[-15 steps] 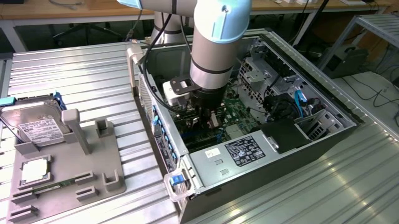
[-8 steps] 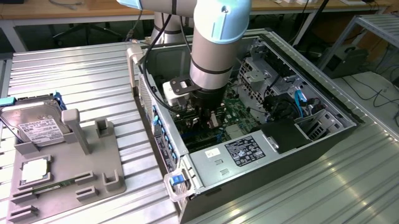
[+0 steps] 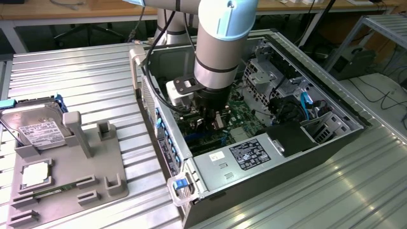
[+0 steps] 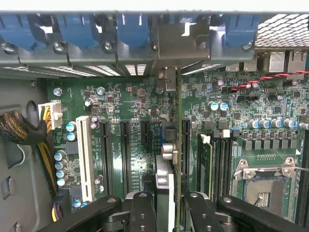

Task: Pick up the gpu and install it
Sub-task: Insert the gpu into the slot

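Gripper: the gripper (image 4: 169, 205) is standing partly closed, its two black fingers (image 4: 142, 210) pressing on either face of the gpu (image 4: 170, 166); it is holding the card.
Gpu: the card is showing edge-on, running from between the fingers out ahead of the tool, its metal bracket (image 4: 166, 77) reaching the rear wall of the case.
Arm: the arm (image 3: 216, 47) is reaching straight down into the open computer case (image 3: 330, 102).
Beneath the tool: the green motherboard (image 4: 135, 104) is lying under the card, and a long black expansion slot (image 4: 186, 140) is running just beside the card's lower edge. I cannot tell whether the contacts are sitting in a slot.
Risk, misalignment: if the card's edge is sitting slightly beside the slot, pressing down is likely to jam the contacts on the slot wall or flex the board.
Risk, bracket: ahead of the tool, the bracket is passing close under the blue retention clips (image 4: 133, 29); catching there would be tilting the card.
Risk, neighbours: capacitors (image 4: 217, 105) are standing near one side of the card; a sideways drift could be knocking them.
Risk, grip: the fingers are holding only one end, so resistance could be pivoting the card in the grip.
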You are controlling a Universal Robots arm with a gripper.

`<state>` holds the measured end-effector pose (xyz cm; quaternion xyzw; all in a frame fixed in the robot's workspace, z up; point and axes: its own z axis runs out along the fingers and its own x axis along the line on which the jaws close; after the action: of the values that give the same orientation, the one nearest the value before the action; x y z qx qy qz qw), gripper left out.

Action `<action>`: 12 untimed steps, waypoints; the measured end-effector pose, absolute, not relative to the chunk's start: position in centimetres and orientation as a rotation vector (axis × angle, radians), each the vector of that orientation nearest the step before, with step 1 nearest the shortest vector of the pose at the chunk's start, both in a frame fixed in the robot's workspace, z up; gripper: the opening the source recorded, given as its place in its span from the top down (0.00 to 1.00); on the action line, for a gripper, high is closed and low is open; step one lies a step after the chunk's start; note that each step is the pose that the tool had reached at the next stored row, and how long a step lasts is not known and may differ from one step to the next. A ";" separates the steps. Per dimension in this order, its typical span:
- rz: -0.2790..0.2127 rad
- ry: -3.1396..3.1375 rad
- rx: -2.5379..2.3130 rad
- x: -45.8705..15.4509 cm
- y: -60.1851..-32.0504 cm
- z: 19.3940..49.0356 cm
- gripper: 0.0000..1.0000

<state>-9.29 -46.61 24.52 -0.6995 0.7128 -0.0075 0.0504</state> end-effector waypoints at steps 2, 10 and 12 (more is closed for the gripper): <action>-0.023 2.169 -2.132 -9.3 -46.6 24.5 0.72; -0.022 2.156 -2.144 -9.0 -46.5 24.5 0.72; -0.022 2.156 -2.145 -9.0 -46.5 24.5 0.72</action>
<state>-9.01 -46.51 24.51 -0.7044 0.7080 -0.0072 0.0504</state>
